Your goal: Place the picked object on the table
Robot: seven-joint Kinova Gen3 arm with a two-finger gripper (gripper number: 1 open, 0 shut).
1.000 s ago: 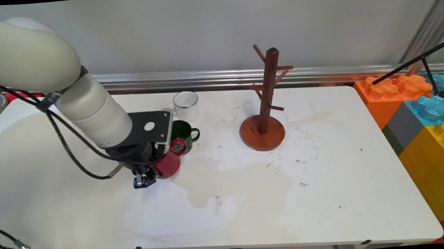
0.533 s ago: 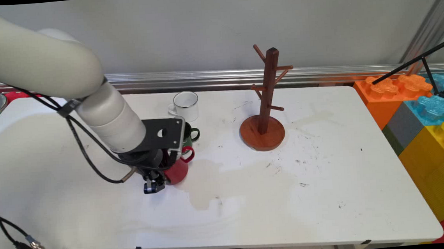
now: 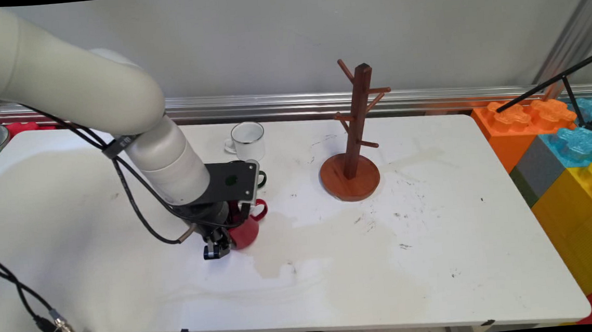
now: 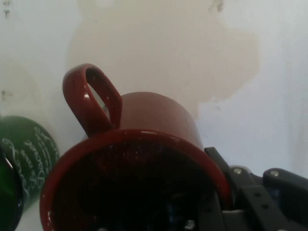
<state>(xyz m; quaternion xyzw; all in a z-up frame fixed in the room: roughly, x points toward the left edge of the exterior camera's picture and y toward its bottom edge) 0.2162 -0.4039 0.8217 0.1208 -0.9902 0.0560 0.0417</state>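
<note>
Main view: fixed above table [image 3: 438, 260] near side, facing far wall. Hand view: on claw, very close. Both share red mug [image 3: 246, 232] [image 4: 144, 168].

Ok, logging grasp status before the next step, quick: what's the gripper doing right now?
Gripper: shut on the red mug, one finger inside the rim, the other outside against the wall.
</note>
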